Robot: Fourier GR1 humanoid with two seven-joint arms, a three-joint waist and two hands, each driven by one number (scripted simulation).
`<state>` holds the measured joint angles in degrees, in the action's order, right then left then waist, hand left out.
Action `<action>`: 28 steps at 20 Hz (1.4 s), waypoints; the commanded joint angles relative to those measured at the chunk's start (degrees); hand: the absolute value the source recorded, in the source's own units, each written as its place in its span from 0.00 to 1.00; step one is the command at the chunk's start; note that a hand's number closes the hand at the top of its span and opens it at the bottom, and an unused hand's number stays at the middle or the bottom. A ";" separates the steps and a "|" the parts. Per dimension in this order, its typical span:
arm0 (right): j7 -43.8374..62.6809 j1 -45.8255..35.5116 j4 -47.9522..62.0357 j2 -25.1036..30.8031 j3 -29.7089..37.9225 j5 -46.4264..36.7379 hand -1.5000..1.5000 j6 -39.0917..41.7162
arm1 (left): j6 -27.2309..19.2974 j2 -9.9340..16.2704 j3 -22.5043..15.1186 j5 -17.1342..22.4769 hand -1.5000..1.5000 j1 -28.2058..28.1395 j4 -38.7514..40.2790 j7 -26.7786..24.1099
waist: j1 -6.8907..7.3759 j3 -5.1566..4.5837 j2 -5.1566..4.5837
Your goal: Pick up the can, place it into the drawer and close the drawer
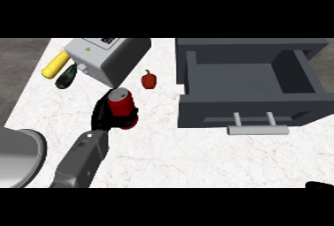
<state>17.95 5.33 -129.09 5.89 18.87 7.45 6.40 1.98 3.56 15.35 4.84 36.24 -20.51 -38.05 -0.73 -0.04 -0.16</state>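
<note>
**Red can in the left hand, above the counter**

The can (122, 106) is red, with a grey metal top that has a dark ring inside it. It leans a little, its top pointing to the upper left. The lower part of it is red and shiny, and it shows below the fingers near the counter (195, 154), a white surface with thin marble lines. I cannot tell if the can touches the counter or is lifted from it.

The left hand (104, 114) is black and is curled around the can from the left side, so the fingers cover part of the red body. The grey forearm goes from this hand down to the lower left.

Just up and right of the hand lies a small red pepper (149, 80) with a dark stem. Above the hand stands a grey box-shaped appliance (108, 59). To the upper left of the hand, beside this appliance, lie a yellow corn cob (55, 65) and a dark green vegetable (66, 77), close together.

Well to the right of the hand is the dark grey drawer (251, 112), pulled open, with a light grey handle (257, 129) at its front.

Of the right hand (320, 185) only a small black piece shows at the lower right edge, and I cannot tell how its fingers stand.
</note>
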 commanded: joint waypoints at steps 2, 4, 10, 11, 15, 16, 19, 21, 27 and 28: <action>-0.83 0.58 0.51 0.20 1.00 -0.02 0.00 0.47 | -1.64 -1.18 -1.03 0.26 1.00 3.02 -2.83 2.28 | 0.14 0.03 0.11; -4.93 0.89 3.48 -1.20 0.30 -1.83 0.00 0.56 | -1.25 -3.37 -3.18 0.19 1.00 2.05 -7.66 7.25 | 0.65 0.07 0.29; -1.10 -0.87 0.07 -2.01 -1.96 -5.02 0.00 -2.43 | -8.63 -3.50 -10.69 2.47 1.00 6.99 -17.01 16.60 | 0.68 0.06 0.51; 1.29 -0.14 -1.34 0.89 0.86 -1.13 0.00 -0.21 | -7.74 -3.51 -12.80 2.80 1.00 4.86 -20.24 17.66 | 0.66 0.07 0.57; 0.35 0.54 -1.69 -1.28 -0.67 -3.48 0.00 -1.60 | -9.98 -3.54 -14.45 4.55 1.00 9.45 -25.05 26.81 | 0.39 0.04 0.38; 2.16 0.38 -3.93 -0.17 -0.03 -2.05 0.00 -1.09 | -10.56 -3.55 -14.42 4.71 1.00 9.39 -28.10 29.42 | 0.55 0.05 0.47; 2.25 -0.19 -2.62 -0.04 0.44 -1.34 0.00 -1.11 | -14.88 -3.56 -18.41 7.85 1.00 13.46 -33.23 36.47 | 0.34 0.06 0.63; -0.60 -2.76 2.39 -0.28 0.33 -3.27 0.00 -2.06 | -16.11 -3.56 -17.60 5.51 1.00 14.77 -34.19 38.19 | 0.67 0.06 0.30; 1.15 -2.14 -0.94 -1.67 -2.67 -5.60 0.00 -2.84 | -19.64 -2.98 -21.15 4.15 1.00 21.97 -38.27 48.50 | 0.61 0.04 0.29; 0.06 -2.59 -0.18 -0.87 -1.39 -4.40 0.00 -2.25 | -21.09 -3.56 -20.55 5.99 1.00 26.66 -30.73 45.24 | -0.34 0.05 0.02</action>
<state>17.83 3.70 -128.86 5.42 18.50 4.13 4.86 -17.04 0.12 -5.00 10.56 56.25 -55.08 5.19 -0.49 0.02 0.10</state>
